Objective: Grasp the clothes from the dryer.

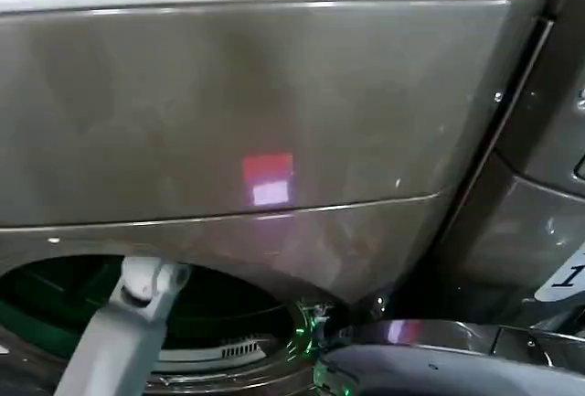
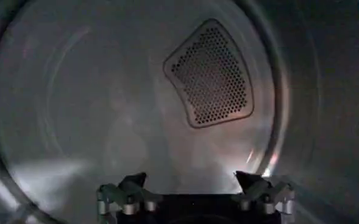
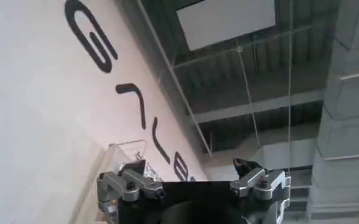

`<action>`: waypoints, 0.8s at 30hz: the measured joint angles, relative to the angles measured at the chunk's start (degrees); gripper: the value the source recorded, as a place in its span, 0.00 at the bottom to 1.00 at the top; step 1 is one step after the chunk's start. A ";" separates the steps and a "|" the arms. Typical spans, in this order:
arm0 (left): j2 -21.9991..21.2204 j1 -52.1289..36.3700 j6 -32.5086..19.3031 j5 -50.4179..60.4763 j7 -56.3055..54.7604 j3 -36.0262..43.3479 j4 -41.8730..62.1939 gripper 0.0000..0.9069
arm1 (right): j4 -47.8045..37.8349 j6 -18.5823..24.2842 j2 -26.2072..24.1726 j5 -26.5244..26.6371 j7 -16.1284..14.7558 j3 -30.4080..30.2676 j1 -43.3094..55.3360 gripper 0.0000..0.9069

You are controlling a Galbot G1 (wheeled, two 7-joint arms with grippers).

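Note:
The dryer (image 1: 274, 112) is a dark grey front-loading machine, and its round drum opening (image 1: 55, 300) lies at the lower left of the head view. My left arm (image 1: 123, 332) reaches into that opening. Inside the drum, my left gripper (image 2: 190, 176) stands open with nothing between its fingers, facing the bare metal back wall and a perforated vent plate (image 2: 211, 73). The clothes are out of view. My right gripper (image 3: 188, 164) is open and empty, held away from the dryer and pointing up at a white wall with dark letters.
A second grey machine (image 1: 548, 140) stands close on the right of the dryer. A glossy grey rounded part (image 1: 439, 359) with green lights lies beside the opening's right rim. The drum's curved walls (image 2: 325, 109) surround the left gripper.

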 measured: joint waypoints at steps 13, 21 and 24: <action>0.88 -7.60 0.81 6.06 19.61 5.53 12.09 1.00 | 0.47 0.06 0.27 0.36 -0.27 0.37 -0.35 1.00; -0.10 -13.08 -2.05 15.53 34.62 10.21 21.88 1.00 | 0.67 0.13 0.48 0.26 -0.38 0.22 -0.25 1.00; -0.61 -15.14 -4.43 19.51 40.25 11.73 26.17 1.00 | 0.90 0.13 0.48 0.20 -0.40 0.03 -0.06 1.00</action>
